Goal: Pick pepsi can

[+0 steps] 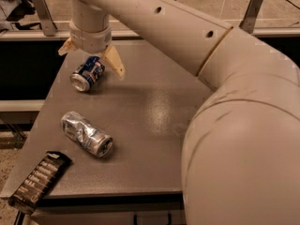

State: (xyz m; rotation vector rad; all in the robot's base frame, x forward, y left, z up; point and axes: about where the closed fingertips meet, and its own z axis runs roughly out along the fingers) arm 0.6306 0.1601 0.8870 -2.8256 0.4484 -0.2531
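The pepsi can (pixel 87 74), dark blue with white and red markings and a silver top, lies on its side at the far left of the grey table (pixel 154 107). My gripper (pixel 90 55) hangs from the large beige arm just above and behind the can. It is open. One fingertip (pixel 65 46) shows to the left of the can and the other (pixel 115 63) to its right, so the can lies between them. Nothing is held.
A dented silver can (pixel 87 134) lies on its side nearer the front left. A dark snack packet (pixel 40 181) hangs over the front left corner. My arm's bulk (pixel 239 139) covers the table's right side. A rail with metal posts (pixel 42 11) runs behind the table.
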